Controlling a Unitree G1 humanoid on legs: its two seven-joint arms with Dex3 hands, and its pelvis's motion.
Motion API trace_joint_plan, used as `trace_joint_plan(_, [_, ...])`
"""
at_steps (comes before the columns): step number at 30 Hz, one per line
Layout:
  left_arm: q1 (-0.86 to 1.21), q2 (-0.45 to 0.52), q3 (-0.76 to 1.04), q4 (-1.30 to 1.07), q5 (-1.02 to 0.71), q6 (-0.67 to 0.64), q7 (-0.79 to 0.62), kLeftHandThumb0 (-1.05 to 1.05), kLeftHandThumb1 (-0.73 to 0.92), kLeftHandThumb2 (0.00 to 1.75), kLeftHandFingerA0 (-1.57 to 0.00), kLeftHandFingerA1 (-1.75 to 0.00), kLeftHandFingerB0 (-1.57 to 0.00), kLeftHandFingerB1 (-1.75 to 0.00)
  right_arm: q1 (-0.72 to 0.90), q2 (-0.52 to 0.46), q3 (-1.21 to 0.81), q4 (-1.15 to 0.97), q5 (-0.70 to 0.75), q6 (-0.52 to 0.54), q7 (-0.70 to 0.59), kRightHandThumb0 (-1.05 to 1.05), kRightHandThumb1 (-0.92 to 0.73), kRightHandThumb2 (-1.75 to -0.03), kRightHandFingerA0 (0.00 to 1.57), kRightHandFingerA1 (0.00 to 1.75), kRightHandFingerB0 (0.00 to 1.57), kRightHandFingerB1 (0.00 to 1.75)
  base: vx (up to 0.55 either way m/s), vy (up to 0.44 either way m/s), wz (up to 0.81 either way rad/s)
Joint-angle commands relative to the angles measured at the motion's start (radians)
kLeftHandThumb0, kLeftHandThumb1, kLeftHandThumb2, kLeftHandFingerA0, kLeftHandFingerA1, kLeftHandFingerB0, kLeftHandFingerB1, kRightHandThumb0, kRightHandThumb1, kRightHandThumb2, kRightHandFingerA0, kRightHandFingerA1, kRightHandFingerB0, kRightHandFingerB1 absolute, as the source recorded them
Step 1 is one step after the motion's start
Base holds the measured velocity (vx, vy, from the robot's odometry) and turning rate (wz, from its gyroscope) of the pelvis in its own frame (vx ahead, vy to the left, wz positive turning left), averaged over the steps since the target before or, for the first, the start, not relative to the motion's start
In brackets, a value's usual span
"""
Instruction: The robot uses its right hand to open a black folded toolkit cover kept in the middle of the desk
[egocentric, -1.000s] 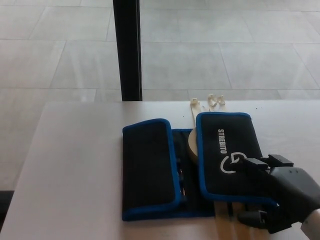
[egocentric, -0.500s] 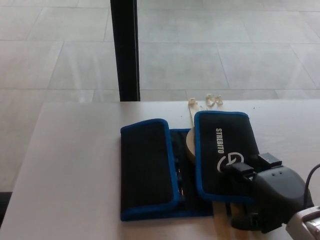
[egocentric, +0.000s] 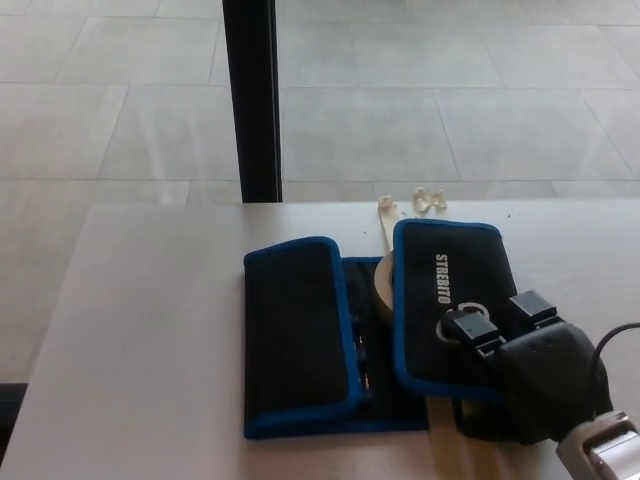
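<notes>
1. Fingers of your right hand lie on top of the branded flap, near its front right corner; two fingertips show, slightly apart, resting on the fabric, and you cannot tell whether a thumb is hooked under the edge, so treat the grip as unconfirmed

2. Your desk carries the toolkit cover roughly in its middle, a little toward your right, with its front edge close to the near edge of the desk

3. That cover is black with blue piping, and its long axis runs left to right across the desk; the fold lines run away from you, front to back

4. Its left flap lies flat and folded inward, while the right flap sits tilted, its far end leaning a touch toward your left, the white lettering reading along its length

5. Between the two flaps you see a strip of the inner panel and a pale, round-edged object tucked under the right flap

6. By my judgement you are at the grasp step: the hand is on the flap, but the flap is not yet turned over

7. Your next move calls for catching the flap near its front right corner and swinging it outward to your right, about its fold line, without dragging the whole cover

8. Small pale bits lie on the desk beyond the cover, well clear of that swing

9. Your left hand is not in view
</notes>
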Motion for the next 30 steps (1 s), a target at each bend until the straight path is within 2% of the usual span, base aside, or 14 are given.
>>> trace_joint_plan(1, [-0.001, 0.033, -0.018, 0.018, 0.003, 0.033, 0.015, -1.05, 0.33, 1.38, -1.05, -1.61, -0.36, -1.18, -0.042, -0.008, 0.011, 0.212, -0.145, 0.064, -0.292, -0.25, -0.59, -0.57, 0.56, 1.14, 0.48, 0.44, 0.0, 0.0, 0.0])
trace_joint_plan(2, [0.001, 0.032, -0.018, 0.017, 0.001, 0.029, 0.011, -1.05, 0.34, 1.34, -0.53, -1.68, -0.43, -1.51, -0.045, -0.013, 0.01, 0.219, -0.147, 0.07, -0.293, -0.25, -0.57, -0.57, 0.57, 0.94, 0.49, 0.43, 0.0, 0.0, 0.0])
trace_joint_plan(4, [0.001, 0.031, -0.012, 0.016, -0.007, 0.027, 0.004, -1.05, 0.34, 1.34, -0.54, -1.7, -0.42, -1.55, -0.06, -0.015, 0.007, 0.252, -0.15, 0.072, -0.334, -0.22, -0.56, -0.6, 0.52, 0.76, 0.52, 0.45, 0.0, 0.0, 0.0])
trace_joint_plan(7, [0.001, 0.029, -0.01, 0.01, -0.01, 0.028, 0.006, -1.05, 0.34, 1.32, -0.52, -1.67, -0.41, -1.53, -0.073, -0.014, -0.01, 0.279, -0.136, 0.057, -0.368, -0.2, -0.56, -0.62, 0.5, 0.73, 0.56, 0.47, 0.0, 0.0, 0.0])
trace_joint_plan(8, [0.0, 0.03, -0.014, 0.01, -0.007, 0.028, 0.001, -1.05, 0.34, 1.31, -0.44, -1.59, -0.44, -1.55, -0.075, -0.018, -0.041, 0.273, -0.096, 0.005, -0.363, -0.21, -0.6, -0.65, 0.56, 0.81, 0.58, 0.48, 0.0, 0.0, 0.0])
trace_joint_plan(9, [0.001, 0.027, -0.014, 0.009, -0.008, 0.025, -0.001, -1.05, 0.35, 1.3, -0.34, -1.57, -0.37, -1.57, -0.077, -0.021, -0.046, 0.264, -0.092, 0.002, -0.352, -0.25, -0.64, -0.67, 0.6, 1.19, 0.6, 0.47, 0.0, 0.0, 0.0])
trace_joint_plan(10, [0.002, 0.026, -0.014, 0.009, -0.009, 0.023, -0.002, -1.05, 0.35, 1.3, -0.34, -1.57, -0.37, -1.57, -0.079, -0.02, -0.049, 0.265, -0.091, -0.001, -0.351, -0.25, -0.64, -0.67, 0.6, 1.19, 0.6, 0.47, 0.0, 0.0, 0.0])
trace_joint_plan(11, [0.009, 0.026, -0.018, 0.012, -0.006, 0.01, -0.019, -1.05, 0.36, 1.29, -0.35, -1.55, -0.43, -1.56, -0.076, -0.024, -0.075, 0.239, -0.059, -0.054, -0.337, -0.31, -0.68, -0.67, 0.79, 1.58, 0.63, 0.49, 0.0, 0.0, 0.0])
trace_joint_plan(16, [0.01, 0.021, -0.009, 0.007, -0.021, 0.005, -0.026, -1.05, 0.35, 1.29, -0.39, -1.55, -0.39, -1.58, -0.083, -0.002, -0.112, 0.25, -0.059, -0.099, -0.391, -0.4, -0.69, -0.66, 0.79, 1.55, 0.79, 0.54, 0.0, 0.0, 0.0])
trace_joint_plan(17, [0.009, 0.022, -0.014, 0.012, -0.016, 0.004, -0.017, -1.05, 0.34, 1.29, -0.43, -1.58, -0.45, -1.53, -0.08, 0.009, -0.131, 0.248, -0.043, -0.114, -0.41, -0.39, -0.65, -0.59, 0.82, 1.59, 0.89, 0.65, 0.0, 0.0, 0.0])
trace_joint_plan(19, [0.009, 0.022, -0.013, 0.014, -0.019, 0.002, -0.023, -1.05, 0.36, 1.28, -0.41, -1.58, -0.44, -1.61, -0.076, 0.025, -0.16, 0.253, -0.021, -0.137, -0.415, -0.4, -0.6, -0.58, 0.83, 1.63, 0.93, 0.72, 0.0, 0.0, 0.0])
trace_joint_plan(28, [0.01, 0.022, -0.021, 0.013, -0.021, 0.001, -0.027, -1.05, 0.38, 1.24, -0.46, -1.57, -0.38, -1.54, -0.035, 0.135, -0.374, 0.261, 0.099, -0.177, -0.432, -0.38, -0.64, -0.67, 0.96, 1.63, 0.97, 0.73, 0.0, 0.0, 0.0])
trace_joint_plan(29, [0.011, 0.025, -0.025, 0.014, -0.017, 0.003, -0.031, -1.05, 0.4, 1.22, -0.43, -1.55, -0.38, -1.58, -0.022, 0.16, -0.421, 0.253, 0.142, -0.19, -0.431, -0.31, -0.68, -0.8, 0.97, 1.64, 0.9, 0.88, 0.0, 0.0, 0.0])
trace_joint_plan(30, [0.014, 0.025, -0.026, 0.012, -0.017, -0.005, -0.037, -1.05, 0.39, 1.24, -0.4, -1.55, -0.45, -1.54, -0.008, 0.179, -0.464, 0.236, 0.183, -0.202, -0.416, -0.32, -0.72, -0.77, 0.94, 1.66, 0.87, 0.84, 0.0, 0.0, 0.0])
